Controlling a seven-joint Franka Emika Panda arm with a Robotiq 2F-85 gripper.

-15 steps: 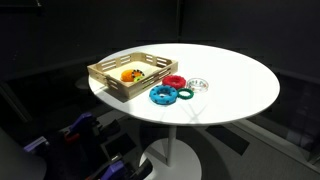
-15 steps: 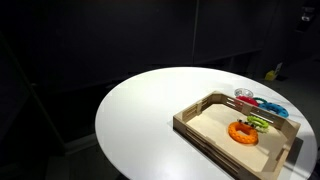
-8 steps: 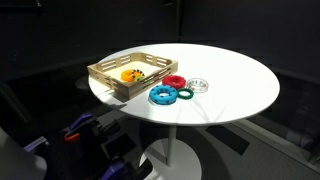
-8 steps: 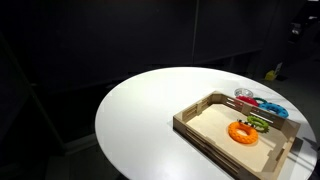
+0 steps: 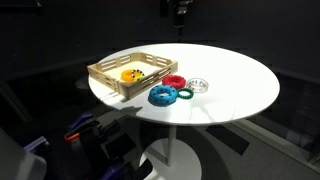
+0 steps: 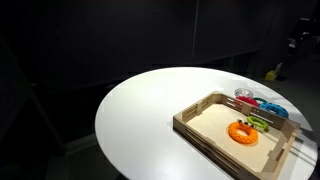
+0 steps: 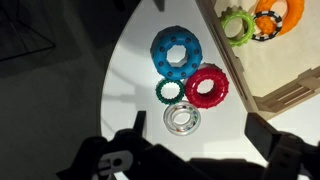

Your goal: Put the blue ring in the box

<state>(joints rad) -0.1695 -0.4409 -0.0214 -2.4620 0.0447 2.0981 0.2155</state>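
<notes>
Blue ring (image 7: 176, 52): flat on the bench (image 5: 232, 88), outside the box (image 5: 115, 88), near its side wall. Nothing grips it.
Same ring, exterior views: sits at the front of the ring cluster (image 5: 162, 95); from the opposite side it shows behind the box's far wall (image 6: 276, 110).
Red ring (image 7: 207, 86): flat on the bench, just beside the blue ring, between it and the box corner. Touching or a hair apart, can't tell.
Dark green ring (image 7: 168, 90): smaller, flat, just under the blue ring in the wrist view and touching the red ring's side.
Clear ring (image 7: 182, 118): see-through, flat, just beside the dark green and red ones, on the side away from the blue ring.
Box: light wood, low slatted sides, upright on the bench near its edge.
Box contents: orange ring (image 7: 278, 15), lime green ring (image 7: 238, 27) and thin black-and-white striped ring, lying close together on the box floor. The orange and lime ones also show in an exterior view.
Jaws: enter from the bottom edge of the wrist view as two dark shapes set wide apart, nothing held. Outlines are dim, so the width is a rough read.
Jaws position: well above the bench, the ring cluster in plain sight below them, the clear ring nearest.
Arm (image 5: 180, 8): dark shape at the top edge of an exterior view, well apart from the rings.
</notes>
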